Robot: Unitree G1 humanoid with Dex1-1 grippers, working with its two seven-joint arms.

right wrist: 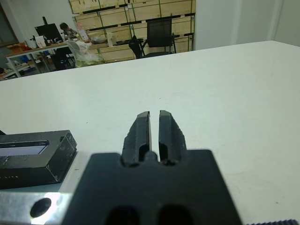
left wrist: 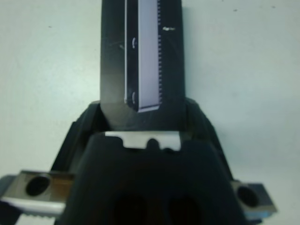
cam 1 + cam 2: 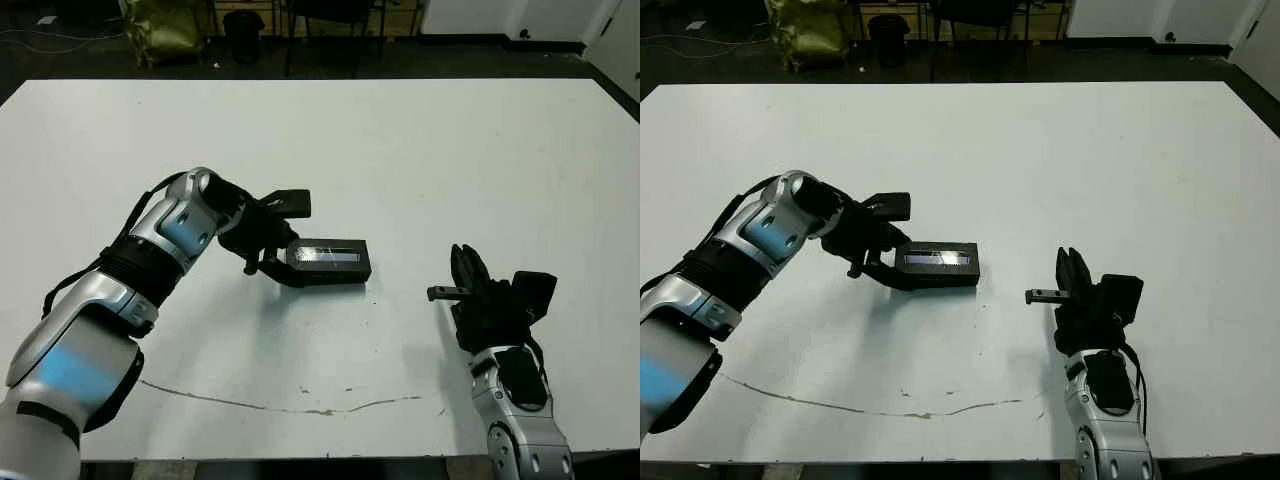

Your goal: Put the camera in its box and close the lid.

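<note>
The right claw (image 3: 470, 268) hovered over the table's (image 3: 420, 150) right side, fingers together and empty; mid-table, the left claw (image 3: 277, 255) clamped one end of the lidded box (image 3: 335, 262)

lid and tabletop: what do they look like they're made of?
Lid: probably matte black card or plastic; crisp edges, dull surface, and a pale stripe that catches a light glint, so maybe glossy print or film. Table: white laminate-like sheet, smooth and satin, with a thin dark scratch or crack line near the front edge.
</note>
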